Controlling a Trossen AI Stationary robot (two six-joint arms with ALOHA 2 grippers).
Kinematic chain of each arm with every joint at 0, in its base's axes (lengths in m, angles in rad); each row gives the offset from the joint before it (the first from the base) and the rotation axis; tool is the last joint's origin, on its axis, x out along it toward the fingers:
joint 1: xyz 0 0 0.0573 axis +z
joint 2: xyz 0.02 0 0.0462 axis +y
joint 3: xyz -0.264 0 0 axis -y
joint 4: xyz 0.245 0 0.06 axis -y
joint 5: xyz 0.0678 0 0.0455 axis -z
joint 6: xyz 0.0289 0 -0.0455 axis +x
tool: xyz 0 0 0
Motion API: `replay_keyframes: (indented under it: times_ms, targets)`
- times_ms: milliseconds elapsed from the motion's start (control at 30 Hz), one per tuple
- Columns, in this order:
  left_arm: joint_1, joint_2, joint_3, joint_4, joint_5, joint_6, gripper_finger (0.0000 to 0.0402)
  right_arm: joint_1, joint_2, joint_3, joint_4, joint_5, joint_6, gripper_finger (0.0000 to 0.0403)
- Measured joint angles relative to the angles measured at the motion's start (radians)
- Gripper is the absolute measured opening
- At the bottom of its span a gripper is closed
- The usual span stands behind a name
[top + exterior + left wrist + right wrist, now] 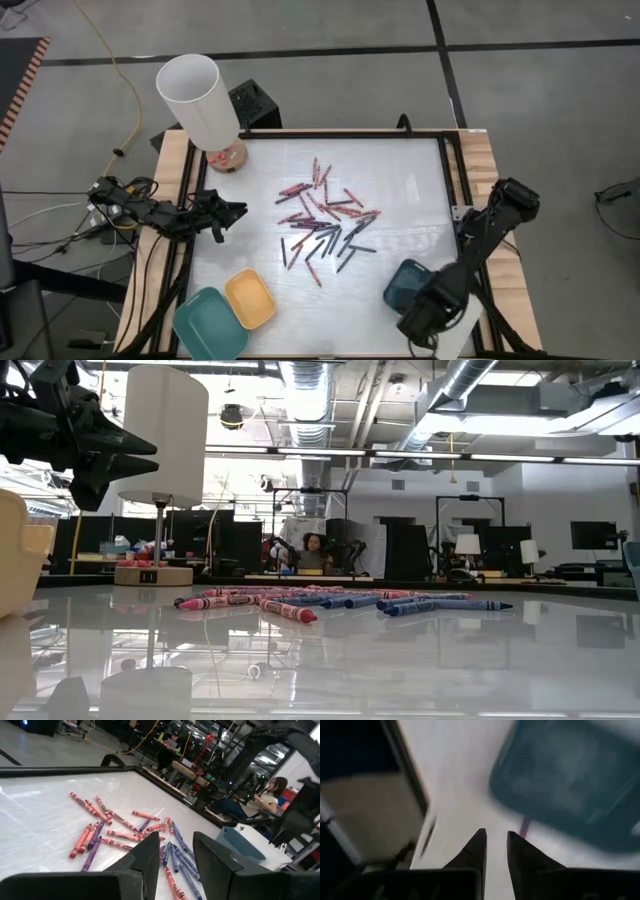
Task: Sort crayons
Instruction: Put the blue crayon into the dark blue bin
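Showing the table from above: crayons [325,222] lay scattered in a loose heap at the centre of the white tabletop [400,180], red, pink, purple and blue mixed.
Left gripper [236,210]: hovered above the table's left side, pointing toward the heap, fingers parted and empty.
Right gripper [415,322]: sat at the near right corner, just beside the dark blue tray [405,283]; fingers slightly apart, nothing between them.
Other trays: teal tray [208,324] and yellow tray [250,299] touched at the near left.
Lamp [200,100]: stood at the far left corner.

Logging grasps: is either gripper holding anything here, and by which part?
Nothing is held. The left gripper and right gripper both show bare gaps between their fingers.
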Motion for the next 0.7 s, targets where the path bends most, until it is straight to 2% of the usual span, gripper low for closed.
replay_keyframes:
  times_ms: [133, 300, 467, 700]
  targets:
    - [0.0, 0.0, 0.0, 0.0, 0.0, -0.01, 0.0108, -0.077, 0.0, 0.035, -0.001, 0.172, -0.147, 0.0071]
    - [0.0, 0.0, 0.0, -0.001, -0.019, -0.022, 0.0108, -0.196, 0.0, 0.037, -0.014, 0.298, -0.276, 0.0072]
    - [0.0, 0.0, 0.0, -0.002, -0.03, -0.015, 0.0108, -0.325, 0.0, 0.037, -0.034, 0.313, -0.348, 0.0092]
    - [0.0, 0.0, 0.0, -0.002, -0.03, -0.024, 0.0123, -0.437, 0.001, -0.016, 0.012, 0.325, -0.511, 0.0177]
